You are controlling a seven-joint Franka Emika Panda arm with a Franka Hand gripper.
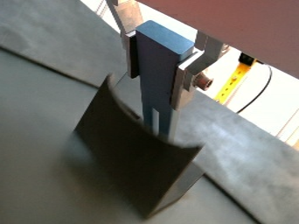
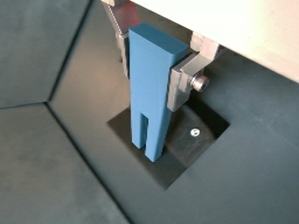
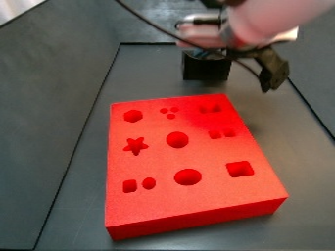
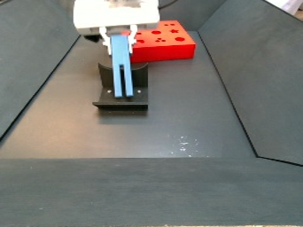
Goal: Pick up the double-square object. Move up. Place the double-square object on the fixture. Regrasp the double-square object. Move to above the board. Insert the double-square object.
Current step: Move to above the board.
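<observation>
In a wrist view the pincer (image 2: 158, 61) grips the upright double-square object (image 2: 152, 96) above the fixture (image 2: 176, 144).

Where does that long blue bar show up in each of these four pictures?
Wrist view: double-square object upright mid-picture, clamped by the gripper.
Wrist view: bar upright at centre.
Side view: hidden behind the arm, beyond the board.
Side view: bar upright, upper left.
Shared landmark: the fixture beneath it.

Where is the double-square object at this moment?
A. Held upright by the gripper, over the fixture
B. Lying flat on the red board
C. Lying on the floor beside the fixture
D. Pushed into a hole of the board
A: the double-square object stands upright in the gripper, its lower end at the fixture, away from the board.
</observation>
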